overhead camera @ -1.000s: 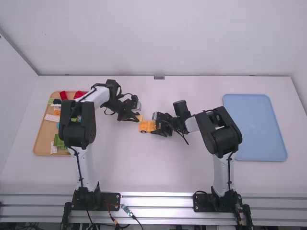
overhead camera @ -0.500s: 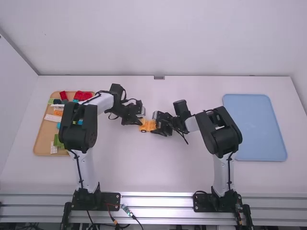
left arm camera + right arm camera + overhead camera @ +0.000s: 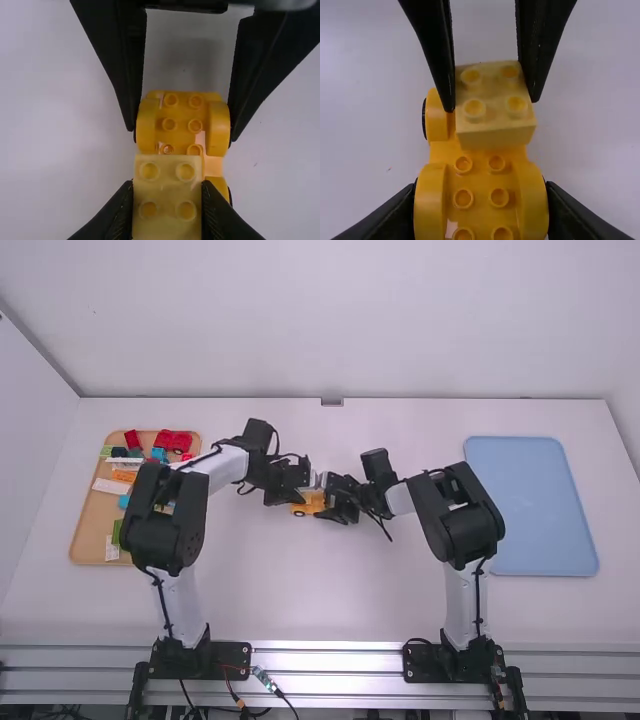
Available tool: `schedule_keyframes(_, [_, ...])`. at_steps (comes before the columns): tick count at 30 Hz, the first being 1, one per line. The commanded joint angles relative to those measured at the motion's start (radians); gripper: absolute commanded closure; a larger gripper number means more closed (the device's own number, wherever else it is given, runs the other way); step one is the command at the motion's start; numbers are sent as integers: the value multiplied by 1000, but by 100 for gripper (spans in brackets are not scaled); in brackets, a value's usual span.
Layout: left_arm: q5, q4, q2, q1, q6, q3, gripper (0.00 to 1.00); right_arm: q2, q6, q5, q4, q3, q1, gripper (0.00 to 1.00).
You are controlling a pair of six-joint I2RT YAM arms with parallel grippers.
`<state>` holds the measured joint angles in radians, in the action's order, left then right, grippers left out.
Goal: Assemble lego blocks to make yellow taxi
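Now, over the last second, the left gripper has advanced across the table toward the right gripper, bringing the pale yellow block over the taxi base. The left jaws are closed on opposite sides of the block. The right jaws, their position unchanged, are clamped on the raised side pieces of the base, which lies between the two grippers near the middle of the table. This shift appears to move the procedure from approach to alignment, with the base braced for attachment. Whether the block touches the studs beneath cannot be determined. Next, square the block to the stud rows, then press straight down; an offset could leave it seated crooked.
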<state>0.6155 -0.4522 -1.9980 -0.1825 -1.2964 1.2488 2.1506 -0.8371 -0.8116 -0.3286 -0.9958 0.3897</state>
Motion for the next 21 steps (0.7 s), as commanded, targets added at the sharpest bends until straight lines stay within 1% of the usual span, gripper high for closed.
schedule_keyframes(1, [-60,-11,13,-2,18,-30,98,21,9,1,14,-20,-3,39])
schedule_keyframes(12, [-70,-3,15,-1,12,-72,98,21,-5,1,22,-20,-3,39])
schedule_keyframes(21, [-72,-25,15,-1,11,-76,98,21,-8,1,22,-20,-3,39])
